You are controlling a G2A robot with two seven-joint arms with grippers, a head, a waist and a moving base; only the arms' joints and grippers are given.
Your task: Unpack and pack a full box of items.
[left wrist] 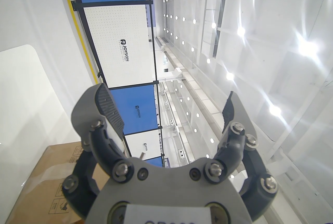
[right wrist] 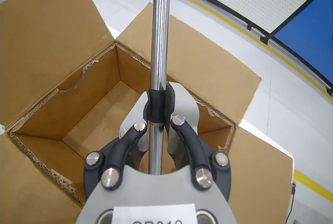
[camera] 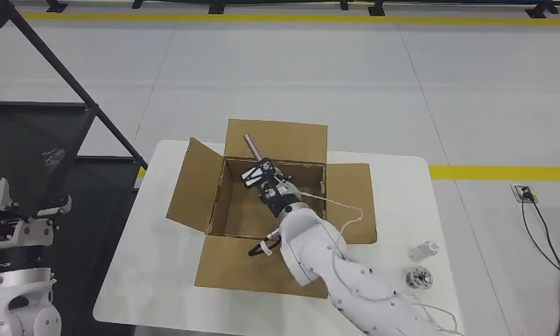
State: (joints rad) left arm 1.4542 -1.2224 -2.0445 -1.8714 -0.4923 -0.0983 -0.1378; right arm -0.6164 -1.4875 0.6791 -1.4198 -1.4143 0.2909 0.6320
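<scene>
The metal rod (right wrist: 161,27) is sitting in the grip of the right end effector (right wrist: 162,100), whose two dark ribbed pads (right wrist: 156,105) are clenching it partway along its length. One polished end is projecting well past the fingertips, and the other is running back between the fingers toward the wrist. In the top view the rod (camera: 254,146) is hanging over the opening of the cardboard box (camera: 271,135), with its free end pointing toward the rear flap. The right end effector (camera: 262,170) is hovering above the box's inner cavity. The rod is not touching any cardboard wall that can be seen.

The box (right wrist: 52,27) is standing on the white counter (camera: 394,196) with all four flaps folded outward. Its brown inner floor is showing beneath the gripping fingers, and the torn corrugated edges are lining the rim.

The left end effector (left wrist: 166,95) is pointing up toward the ceiling lights with its fingers spread wide and nothing between them. A corner of the box (left wrist: 46,173) is lying below and beside it.

On the counter, well apart from the box on the right arm's side, a small white bottle-like item (camera: 423,249) is lying close to a small round metal part (camera: 420,276).
</scene>
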